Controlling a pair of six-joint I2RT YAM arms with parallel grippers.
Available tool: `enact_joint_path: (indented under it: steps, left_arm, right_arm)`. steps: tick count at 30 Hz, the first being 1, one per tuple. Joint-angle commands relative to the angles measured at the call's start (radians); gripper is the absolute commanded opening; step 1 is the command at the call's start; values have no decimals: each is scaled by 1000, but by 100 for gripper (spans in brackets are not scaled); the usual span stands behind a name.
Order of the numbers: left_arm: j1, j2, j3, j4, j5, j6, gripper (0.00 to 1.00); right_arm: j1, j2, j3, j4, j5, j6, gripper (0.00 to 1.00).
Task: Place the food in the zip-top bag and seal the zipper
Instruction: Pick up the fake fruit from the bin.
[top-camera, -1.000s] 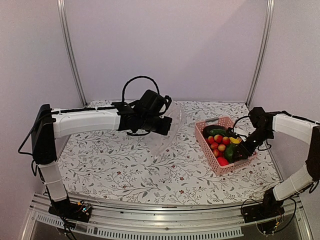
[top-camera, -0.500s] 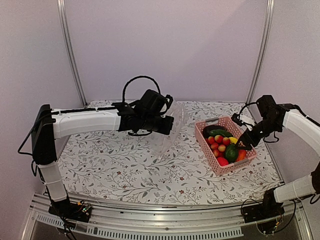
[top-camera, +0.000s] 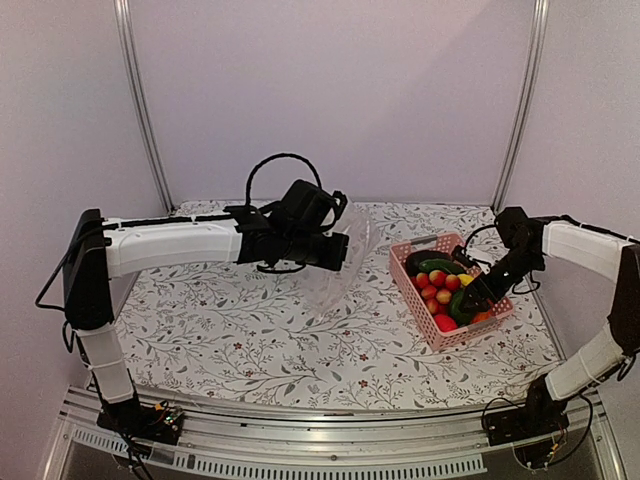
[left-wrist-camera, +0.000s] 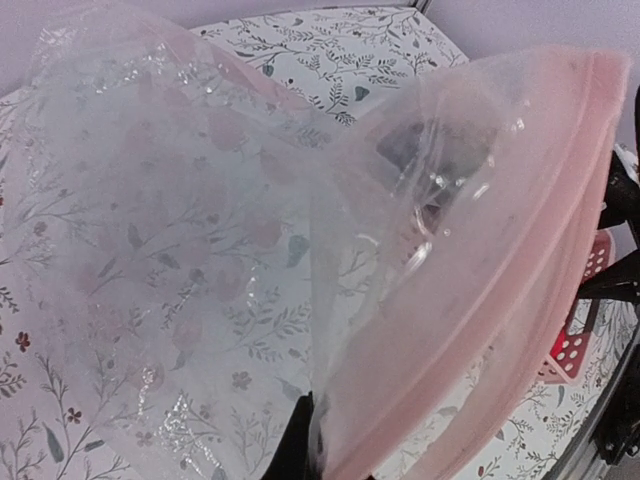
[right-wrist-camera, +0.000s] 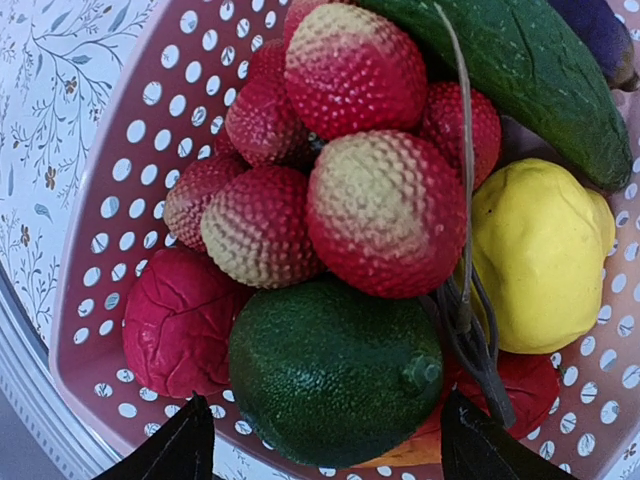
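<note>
The left end effector (left-wrist-camera: 304, 452) is pinched shut on the zip-top bag (left-wrist-camera: 190, 230), which billows open just beyond it, held above the bench (top-camera: 250, 340). The right end effector (right-wrist-camera: 330, 442), jaws spread wide, hovers directly over the food (right-wrist-camera: 385, 225) piled in the pink basket (right-wrist-camera: 120, 150).

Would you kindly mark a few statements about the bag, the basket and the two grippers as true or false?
1. The food lies in the pink basket. True.
2. The left gripper is shut on the zip-top bag, which hangs above the table. True.
3. The right gripper is shut on a piece of food. False: its jaws stand open over the food, gripping nothing.
4. The zip-top bag has food inside. False: it is empty.
5. The pink basket stands on the left arm's side. False: it stands on the right arm's side.
</note>
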Motion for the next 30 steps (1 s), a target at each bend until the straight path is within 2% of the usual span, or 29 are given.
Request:
enact_joint_path:
  steps: [1,4,10,16,21,25,30]
  left_arm:
    - [-12,0,20,-7,7,0,3]
    - [-12,4,23,-11,15,-5,3]
    - [-13,1,23,-11,21,-11,3]
    - [-13,1,24,0,20,-13,3]
    - [-12,5,22,41,31,-21,1]
    - [-12,38,67,80,59,-25,0]
    - [-17,114,184,71,62,-44,0]
  right_arm:
    - [11,57,-25,56,-10,0,78]
    - [16,79,-32,77,-10,0,81]
    - [16,50,-21,72,4,8,60]
    - [16,-101,-2,14,38,7,50]
    - [30,-184,84,-61,-31,3,47]
    - [107,-229,168,-74,-141,-8,44]
    - [249,-193,338,-35,-217,44,41]
